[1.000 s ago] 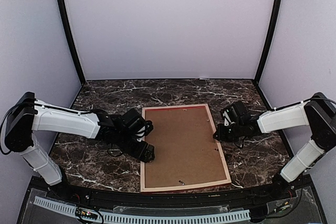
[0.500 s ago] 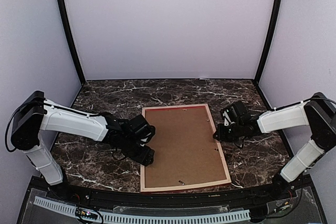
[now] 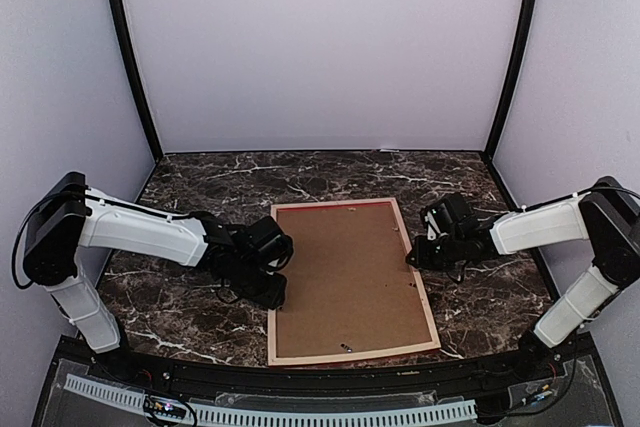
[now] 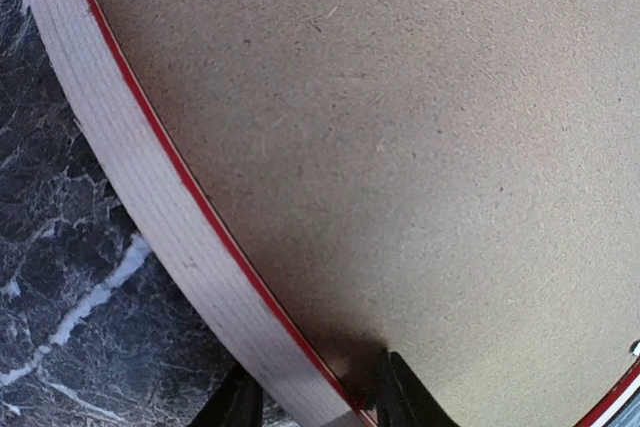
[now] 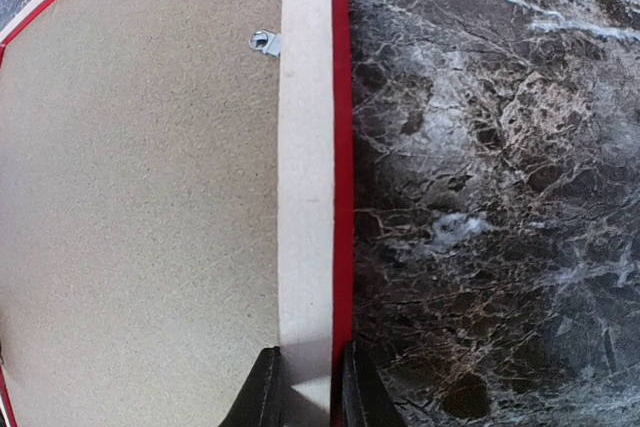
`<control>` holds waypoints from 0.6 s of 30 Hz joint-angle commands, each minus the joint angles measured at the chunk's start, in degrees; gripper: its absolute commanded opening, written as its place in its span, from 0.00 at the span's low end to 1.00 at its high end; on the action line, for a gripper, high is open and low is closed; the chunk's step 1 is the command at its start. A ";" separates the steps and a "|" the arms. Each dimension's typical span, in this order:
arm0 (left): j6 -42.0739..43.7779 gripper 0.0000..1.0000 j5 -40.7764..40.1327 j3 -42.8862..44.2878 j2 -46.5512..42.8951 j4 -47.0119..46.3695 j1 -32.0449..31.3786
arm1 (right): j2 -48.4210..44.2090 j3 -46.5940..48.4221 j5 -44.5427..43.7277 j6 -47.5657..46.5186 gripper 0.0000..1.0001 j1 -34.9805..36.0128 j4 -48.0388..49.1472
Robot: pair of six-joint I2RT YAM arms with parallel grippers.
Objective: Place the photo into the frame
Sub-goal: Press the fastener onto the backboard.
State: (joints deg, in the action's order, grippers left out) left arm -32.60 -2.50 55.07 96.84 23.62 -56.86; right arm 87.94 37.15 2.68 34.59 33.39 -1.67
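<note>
Top view: two arms reach low and inward, left gripper [image 3: 272,292] and right gripper [image 3: 412,259] at opposite rails of the one frame [image 3: 350,354], lying back-up mid-table [image 3: 200,187]. Left wrist: fingers [image 4: 400,397] straddle the rail; whether they clamp, can't tell. Right wrist: jaws pinch the pale rail, and two metal clips [image 5: 265,42] show plainly.

Plain pale lilac walls [image 3: 320,47] enclose a dark, white-veined marble table [image 3: 200,182] on three sides. Black posts [image 3: 130,57] rise at its far corners. The light is soft and even.
</note>
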 commanded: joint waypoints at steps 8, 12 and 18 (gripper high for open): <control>0.39 0.36 5.05 -1.55 0.83 0.40 -0.68 | 0.78 -1.64 2.19 1.11 0.09 0.23 1.41; 1.54 0.37 6.11 -1.80 0.26 1.35 -0.71 | 0.98 -1.62 2.15 1.10 0.09 0.27 1.45; 3.59 0.38 6.66 -0.95 -0.06 4.90 -0.73 | 1.01 -1.46 2.13 1.18 0.09 0.27 1.42</control>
State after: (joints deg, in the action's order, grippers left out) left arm -32.32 -1.58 55.02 96.62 24.16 -56.42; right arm 87.94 37.04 2.68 34.57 33.39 -1.50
